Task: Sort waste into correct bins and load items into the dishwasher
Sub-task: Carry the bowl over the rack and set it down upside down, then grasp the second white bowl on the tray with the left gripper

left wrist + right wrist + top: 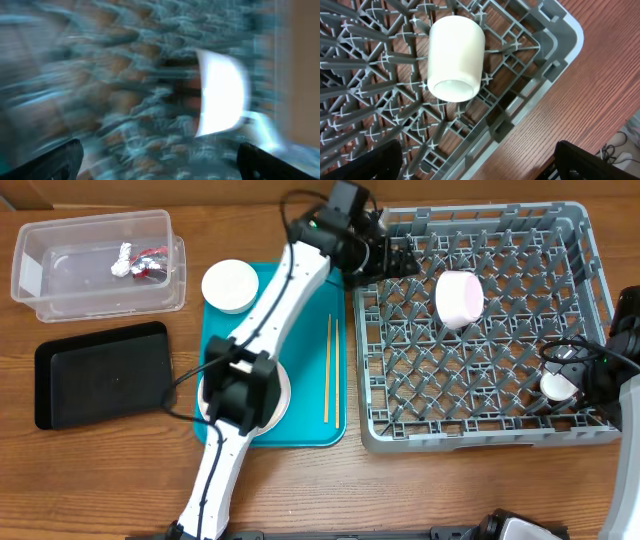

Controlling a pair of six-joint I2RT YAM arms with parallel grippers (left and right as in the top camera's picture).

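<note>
left pincer (160, 154): spread wide; hovering near the bowl (459, 300) in the rack (530, 250)
right pincer (479, 150): spread too; cup (456, 57) lying sideways in the rack corner
wrapper (140, 262): in the clear tub (60, 292)

obstacles: bowl (458, 300), cup (557, 387) in rack (470, 438) | free: rack's middle lattice

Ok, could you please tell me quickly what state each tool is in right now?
Left tool: open, holding nothing.
Right tool: open, holding nothing; the cup lies free in the rack.
</note>
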